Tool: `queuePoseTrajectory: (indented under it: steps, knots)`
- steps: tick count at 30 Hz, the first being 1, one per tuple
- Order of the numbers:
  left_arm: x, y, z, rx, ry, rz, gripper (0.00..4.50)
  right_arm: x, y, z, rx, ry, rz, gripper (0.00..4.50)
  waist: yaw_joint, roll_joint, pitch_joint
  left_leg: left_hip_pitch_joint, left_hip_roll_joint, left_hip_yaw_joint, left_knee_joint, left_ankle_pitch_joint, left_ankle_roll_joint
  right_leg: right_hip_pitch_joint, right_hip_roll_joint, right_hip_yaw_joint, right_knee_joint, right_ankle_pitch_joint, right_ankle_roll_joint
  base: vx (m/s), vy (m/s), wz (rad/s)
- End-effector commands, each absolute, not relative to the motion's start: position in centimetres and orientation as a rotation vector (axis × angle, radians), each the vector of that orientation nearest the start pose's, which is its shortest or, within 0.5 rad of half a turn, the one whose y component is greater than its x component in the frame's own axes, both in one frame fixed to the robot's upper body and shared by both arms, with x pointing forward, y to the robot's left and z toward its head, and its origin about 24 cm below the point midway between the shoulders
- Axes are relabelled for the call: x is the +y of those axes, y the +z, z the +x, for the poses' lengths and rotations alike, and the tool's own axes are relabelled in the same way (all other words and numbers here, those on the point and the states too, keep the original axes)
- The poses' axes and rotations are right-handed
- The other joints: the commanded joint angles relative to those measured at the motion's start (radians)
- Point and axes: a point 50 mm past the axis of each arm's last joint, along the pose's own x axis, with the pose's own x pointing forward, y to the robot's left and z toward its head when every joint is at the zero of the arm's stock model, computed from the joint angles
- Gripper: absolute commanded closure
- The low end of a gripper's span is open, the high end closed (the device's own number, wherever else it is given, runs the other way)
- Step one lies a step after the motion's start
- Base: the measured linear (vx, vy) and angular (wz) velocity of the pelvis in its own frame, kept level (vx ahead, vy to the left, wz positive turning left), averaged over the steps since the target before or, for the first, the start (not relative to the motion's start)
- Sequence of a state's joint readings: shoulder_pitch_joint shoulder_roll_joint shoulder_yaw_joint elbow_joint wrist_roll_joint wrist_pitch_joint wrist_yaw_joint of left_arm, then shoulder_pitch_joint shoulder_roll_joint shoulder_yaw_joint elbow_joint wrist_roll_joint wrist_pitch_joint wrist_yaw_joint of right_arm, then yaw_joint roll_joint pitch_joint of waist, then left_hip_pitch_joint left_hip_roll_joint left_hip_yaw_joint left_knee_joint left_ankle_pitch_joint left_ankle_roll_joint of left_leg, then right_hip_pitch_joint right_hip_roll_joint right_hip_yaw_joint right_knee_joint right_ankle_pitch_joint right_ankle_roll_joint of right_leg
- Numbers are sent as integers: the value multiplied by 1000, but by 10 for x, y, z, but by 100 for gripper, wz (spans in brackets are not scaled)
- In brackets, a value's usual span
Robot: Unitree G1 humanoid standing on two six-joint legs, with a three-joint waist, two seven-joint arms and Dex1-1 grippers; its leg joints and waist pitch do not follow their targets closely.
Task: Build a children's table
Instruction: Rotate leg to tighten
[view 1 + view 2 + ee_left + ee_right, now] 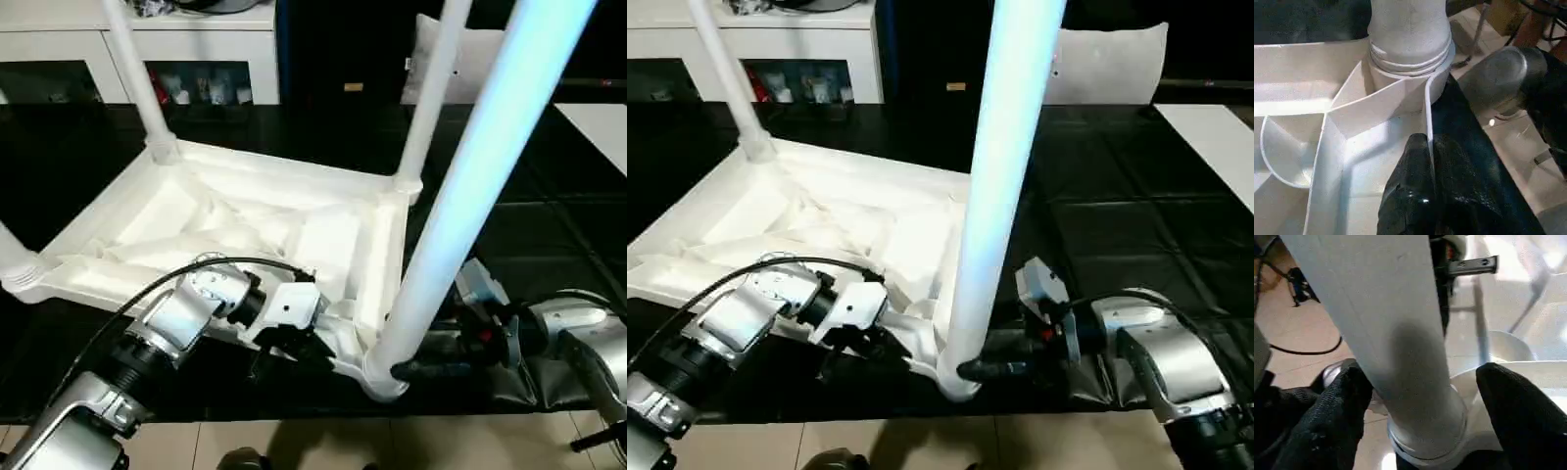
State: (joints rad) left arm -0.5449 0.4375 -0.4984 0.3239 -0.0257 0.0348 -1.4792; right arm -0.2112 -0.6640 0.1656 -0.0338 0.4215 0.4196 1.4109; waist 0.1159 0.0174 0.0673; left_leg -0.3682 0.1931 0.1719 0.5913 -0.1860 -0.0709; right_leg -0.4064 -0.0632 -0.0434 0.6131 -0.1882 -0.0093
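Left hand (1425, 196) pinches the tabletop rim (1428, 112); right hand (1415, 431) straddles the leg (1400, 357).

white cabinet (137, 44), beige tile floor (294, 446)

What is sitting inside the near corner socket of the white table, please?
A white leg stands in the near corner socket; its bottom end is hidden inside the socket.

White children's table (245, 230) upside down, legs socketed upright
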Motion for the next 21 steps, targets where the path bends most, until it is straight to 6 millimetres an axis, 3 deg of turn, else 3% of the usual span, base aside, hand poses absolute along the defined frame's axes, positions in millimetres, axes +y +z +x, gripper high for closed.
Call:
queuePoseTrajectory:
  steps: [1, 15, 19, 21]
  knots:
    - [93, 68, 270, 363, -1907, 616, 450, -181, 85, 238, 435, 1553, -55, 107, -3, -18, -67, 8, 38, -3, -62, -148, 73, 53, -72, 41, -73, -211, -220, 0, 0, 0]
    - [95, 67, 273, 373, -1869, 592, 450, -175, 81, 230, 446, 1589, 21, 233, -1, -17, -68, 8, 37, -3, -61, -141, 70, 54, -70, 41, -72, -198, -223, 0, 0, 0]
    - [86, 67, 285, 389, -1670, 486, 450, -163, 78, 234, 384, 1432, 39, 243, -5, -18, -62, 8, 33, -4, -63, -159, 53, 51, -70, 41, -78, -247, -208, 0, 0, 0]
    - [80, 67, 288, 383, -1588, 439, 450, -157, 73, 245, 355, 1249, 5, 245, -13, -17, -58, 8, 30, -6, -68, -187, 35, 49, -71, 38, -88, -340, -179, 0, 0, 0]
